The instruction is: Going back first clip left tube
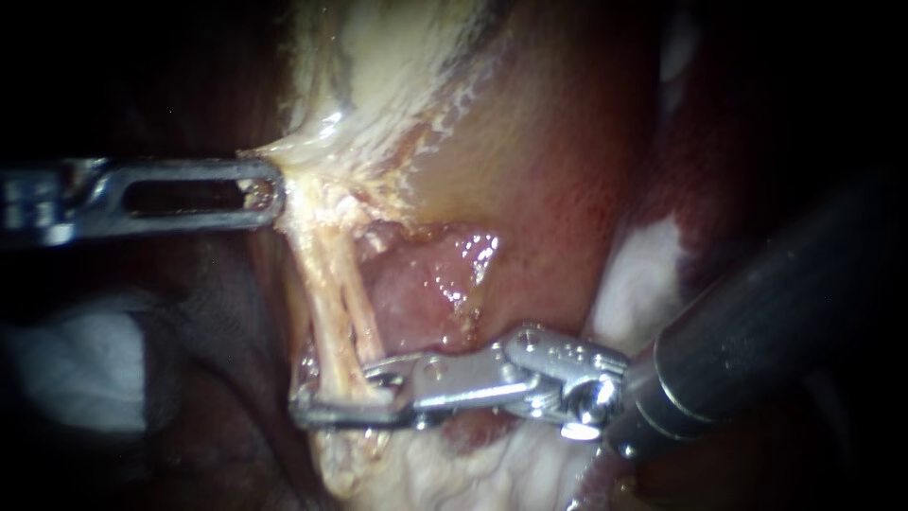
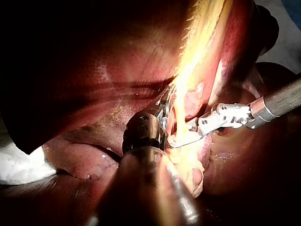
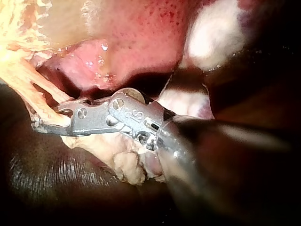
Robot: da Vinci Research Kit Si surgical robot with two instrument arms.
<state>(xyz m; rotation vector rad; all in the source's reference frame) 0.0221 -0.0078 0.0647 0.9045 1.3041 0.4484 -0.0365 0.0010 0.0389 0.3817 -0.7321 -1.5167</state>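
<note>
Steel R instrument [image 1: 333, 392] jaws open round tubes [image 1: 333, 284]; L instrument [image 1: 272, 194] clamps pale tissue [image 1: 326, 142].

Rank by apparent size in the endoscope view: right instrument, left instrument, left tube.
1. Right instrument, though its shaft is nearest the camera, which inflates it.
2. Left instrument.
3. Left tube, a thin pale strand.

The left tube [image 1: 317, 303] is a thin, pale tan cord, stretched taut and nearly upright. A second, similar cord [image 1: 362, 308] runs just beside it on its right, almost parallel. Its upper end merges into yellowish tissue [image 1: 317, 156] pinched by the left instrument [image 1: 274, 192]. Its lower end passes between the parted jaws of the right instrument [image 1: 331, 390].
</note>
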